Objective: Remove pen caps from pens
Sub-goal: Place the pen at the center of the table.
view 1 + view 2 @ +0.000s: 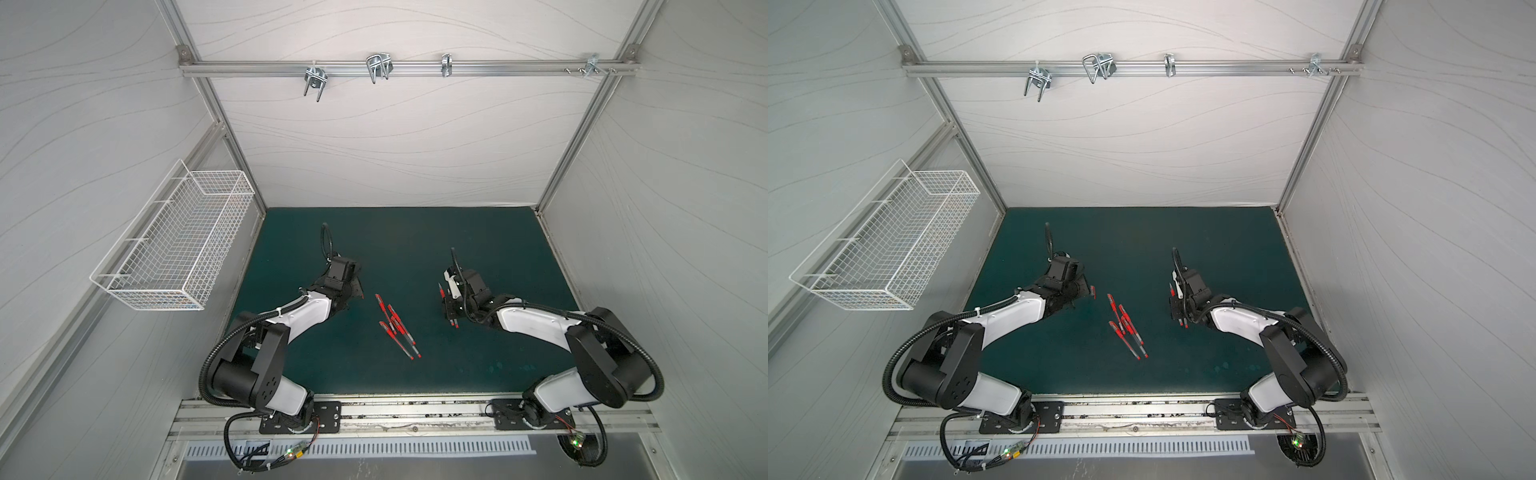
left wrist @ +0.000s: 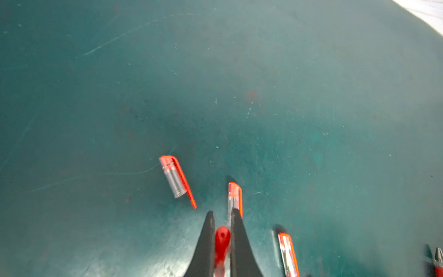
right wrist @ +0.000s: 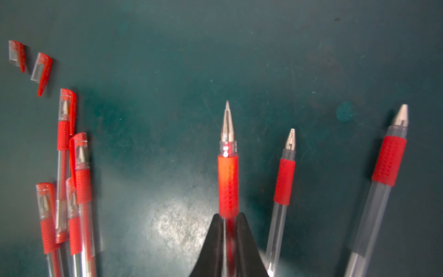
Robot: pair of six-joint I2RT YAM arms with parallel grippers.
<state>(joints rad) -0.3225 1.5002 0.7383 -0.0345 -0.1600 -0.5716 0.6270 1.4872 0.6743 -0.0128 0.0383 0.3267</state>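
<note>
So the right gripper [image 3: 228, 217] is clamped on an uncapped pen [image 3: 228, 167] – red grip sleeve and bare metal tip sticking out past the fingers. Two more uncapped pens [image 3: 284, 182] lie on the green mat [image 3: 263, 60] just beside it in the right wrist view.

The left gripper [image 2: 223, 215] is pinched on a red cap [image 2: 222, 242], held just above the mat. Two loose caps [image 2: 177, 178] lie on the mat close to its fingertips in the left wrist view.

The capped pens [image 1: 397, 326] sit in a small overlapping bunch in the middle of the mat, between the two arms, in both top views – the right wrist view shows four of them, caps on, with two loose caps lying just past the bunch.
</note>
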